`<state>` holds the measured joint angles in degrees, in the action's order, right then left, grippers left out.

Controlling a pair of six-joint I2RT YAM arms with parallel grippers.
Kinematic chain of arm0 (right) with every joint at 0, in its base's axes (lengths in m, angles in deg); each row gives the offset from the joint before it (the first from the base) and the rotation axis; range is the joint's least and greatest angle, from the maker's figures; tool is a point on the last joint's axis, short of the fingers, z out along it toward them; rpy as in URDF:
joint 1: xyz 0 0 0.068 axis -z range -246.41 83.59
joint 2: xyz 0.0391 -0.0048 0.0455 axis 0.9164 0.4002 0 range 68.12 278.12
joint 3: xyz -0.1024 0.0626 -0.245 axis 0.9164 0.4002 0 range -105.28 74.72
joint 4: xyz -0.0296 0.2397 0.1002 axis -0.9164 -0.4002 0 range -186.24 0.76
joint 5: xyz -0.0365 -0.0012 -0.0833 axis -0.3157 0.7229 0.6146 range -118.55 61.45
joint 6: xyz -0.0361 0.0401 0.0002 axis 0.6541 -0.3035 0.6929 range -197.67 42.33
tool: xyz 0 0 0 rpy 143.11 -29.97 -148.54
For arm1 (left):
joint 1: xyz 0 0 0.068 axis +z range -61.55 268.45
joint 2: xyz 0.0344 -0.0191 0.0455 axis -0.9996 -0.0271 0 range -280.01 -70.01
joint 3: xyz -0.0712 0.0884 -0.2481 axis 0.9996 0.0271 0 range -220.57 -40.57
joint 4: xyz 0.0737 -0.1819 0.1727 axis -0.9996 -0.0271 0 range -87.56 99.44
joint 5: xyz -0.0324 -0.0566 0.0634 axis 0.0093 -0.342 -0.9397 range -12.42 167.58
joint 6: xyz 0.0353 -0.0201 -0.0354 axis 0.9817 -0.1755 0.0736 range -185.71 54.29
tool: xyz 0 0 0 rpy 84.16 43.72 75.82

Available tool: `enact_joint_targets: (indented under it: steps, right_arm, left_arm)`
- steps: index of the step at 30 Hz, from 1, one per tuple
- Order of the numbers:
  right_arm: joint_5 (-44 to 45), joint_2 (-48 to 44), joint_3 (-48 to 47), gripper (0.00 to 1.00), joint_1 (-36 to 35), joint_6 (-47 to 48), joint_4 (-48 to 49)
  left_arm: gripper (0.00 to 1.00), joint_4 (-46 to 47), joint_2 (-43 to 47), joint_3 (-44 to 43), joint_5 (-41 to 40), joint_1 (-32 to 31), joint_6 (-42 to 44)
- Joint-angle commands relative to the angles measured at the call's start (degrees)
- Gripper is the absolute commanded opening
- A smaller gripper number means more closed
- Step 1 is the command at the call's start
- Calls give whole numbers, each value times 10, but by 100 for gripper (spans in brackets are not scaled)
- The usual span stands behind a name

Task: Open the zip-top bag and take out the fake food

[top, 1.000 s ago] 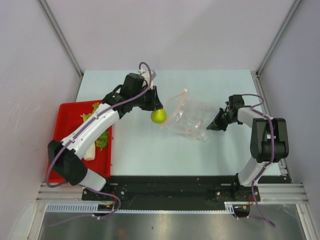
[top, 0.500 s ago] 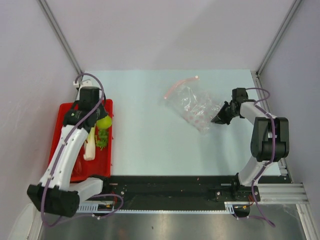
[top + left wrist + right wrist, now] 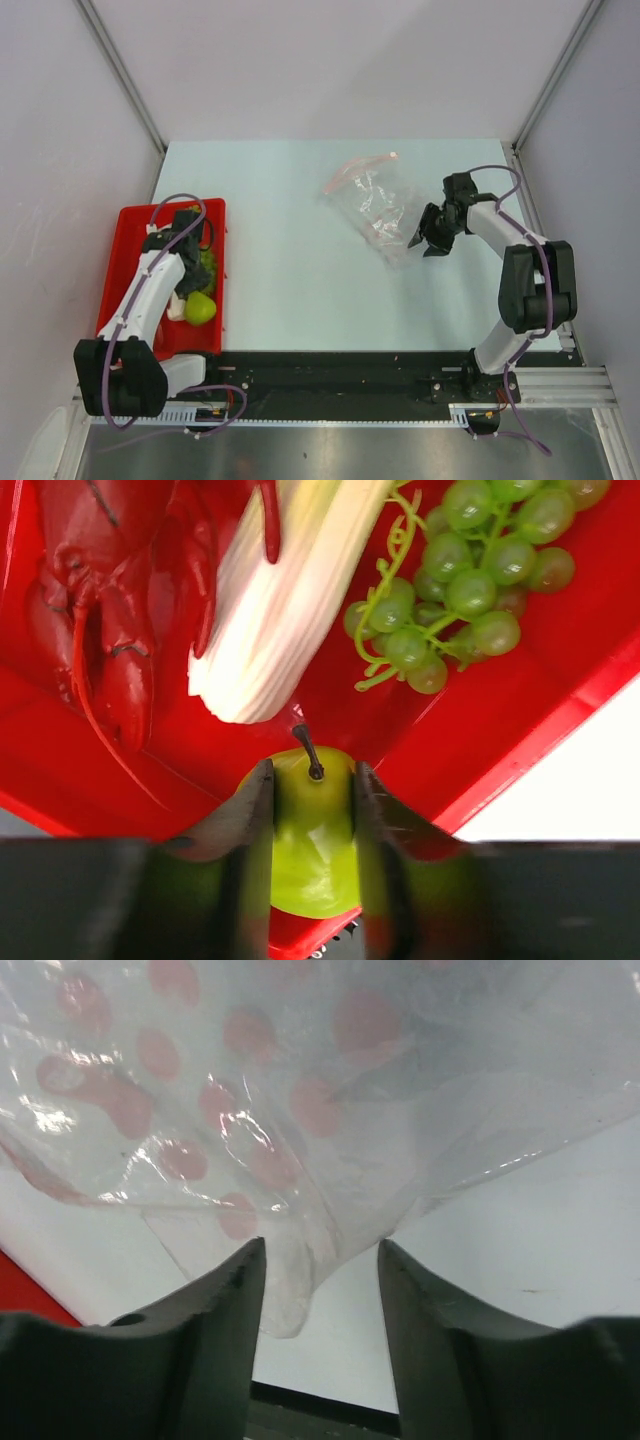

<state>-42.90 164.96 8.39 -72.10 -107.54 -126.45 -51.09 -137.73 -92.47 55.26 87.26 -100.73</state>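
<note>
A: What's getting cropped?
B: The lobster (image 3: pixel 100 610), stalk vegetable (image 3: pixel 290 590) and grape bunch (image 3: pixel 470 580) are running off the left wrist view's top, and the left claw (image 3: pixel 312 780) is covering both sides of the pear (image 3: pixel 312 850).
A: The zip-top bag (image 3: pixel 300 1090)?
B: It's spilling past the right wrist view's edges.

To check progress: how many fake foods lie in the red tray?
4 in the tray: lobster, stalk beside it, grapes on the stalk's other side, pear between the left gripper's fingers. None shows in the bag; the arm may hide more.

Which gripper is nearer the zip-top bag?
Right. The right gripper straddles a corner of the zip-top bag; the left gripper is over the red tray, releasing the pear.
</note>
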Motion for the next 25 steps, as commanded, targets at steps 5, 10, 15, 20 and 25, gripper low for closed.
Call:
enact_joint_targets:
  steps: [5,10,15,20,25]
  right_arm:
    - [47,-54,-35,81,-14,40,-54]
    - [72,-77,-44,100,-15,50,-86]
    - [104,-118,-62,100,-27,65,-122]
    - [14,-189,-63,100,-37,72,-104]
    - [-98,-304,-63,100,-34,51,-53]
  left_arm:
    - [78,1,-7,-4,29,10,-44]
    - [96,-6,9,-57,33,5,-40]
    - [100,44,8,-159,54,-92,-21]
    - [100,201,-3,-233,87,-269,0]
    - [99,557,103,-123,105,-396,22]
